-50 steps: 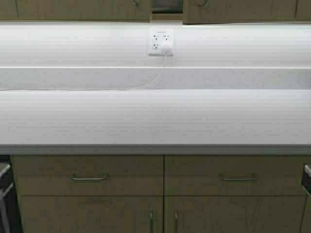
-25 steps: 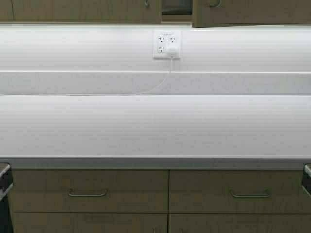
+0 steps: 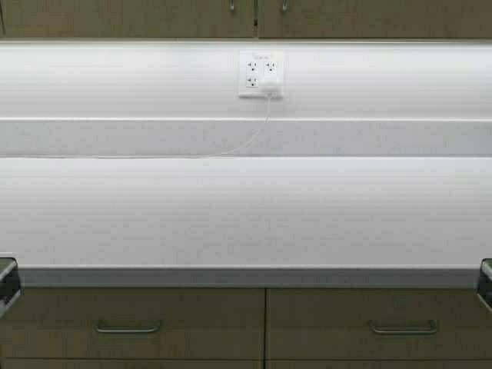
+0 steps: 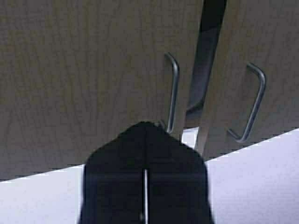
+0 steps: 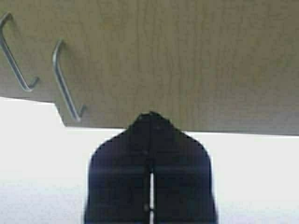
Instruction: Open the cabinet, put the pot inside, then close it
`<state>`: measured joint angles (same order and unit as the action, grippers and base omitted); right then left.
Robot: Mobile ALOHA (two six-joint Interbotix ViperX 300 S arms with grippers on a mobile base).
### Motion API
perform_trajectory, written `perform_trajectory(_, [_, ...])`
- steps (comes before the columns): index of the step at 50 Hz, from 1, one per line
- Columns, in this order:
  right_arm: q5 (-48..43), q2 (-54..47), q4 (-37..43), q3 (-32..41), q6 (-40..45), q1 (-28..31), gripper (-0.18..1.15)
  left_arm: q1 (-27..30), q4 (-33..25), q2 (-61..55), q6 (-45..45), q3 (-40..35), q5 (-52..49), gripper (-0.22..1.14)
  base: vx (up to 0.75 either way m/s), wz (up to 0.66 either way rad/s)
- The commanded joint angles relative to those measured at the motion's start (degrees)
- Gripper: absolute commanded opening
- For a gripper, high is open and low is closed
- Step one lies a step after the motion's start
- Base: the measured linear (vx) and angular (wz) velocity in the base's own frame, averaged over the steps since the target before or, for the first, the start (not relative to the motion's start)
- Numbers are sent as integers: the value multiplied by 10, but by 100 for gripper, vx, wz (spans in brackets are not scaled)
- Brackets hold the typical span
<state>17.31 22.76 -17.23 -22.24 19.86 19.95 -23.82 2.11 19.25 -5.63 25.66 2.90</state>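
Both grippers are showing as matte black: the left gripper (image 4: 145, 175) and right gripper (image 5: 150, 175) each tapering to a blunt point, split by a thin pale seam.

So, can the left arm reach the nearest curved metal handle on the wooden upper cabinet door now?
Probably yes. The left gripper, jaws shut, sits right by the curved metal handle on the wooden upper cabinet door, with nothing between them. It would need to open before gripping.
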Motion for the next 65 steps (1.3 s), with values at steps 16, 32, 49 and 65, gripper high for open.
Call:
perform_trajectory(16, [0,122,1,-113,-4,12,6,-1,3,-90,-3,-108,-5,3,4,1])
perform_trajectory(32, [0,137,0,-134,-4,12,6,-1,2,-33,-4,-37,-5,3,1,0])
perform_trajectory(49, [0,141,1,-143,-4,12,6,-1,3,22,-4,25,-4,3,0,0])
perform_trajectory(65, [0,142,1,-147,-7,12,6,-1,2,40,-7,48,-5,3,0,0])
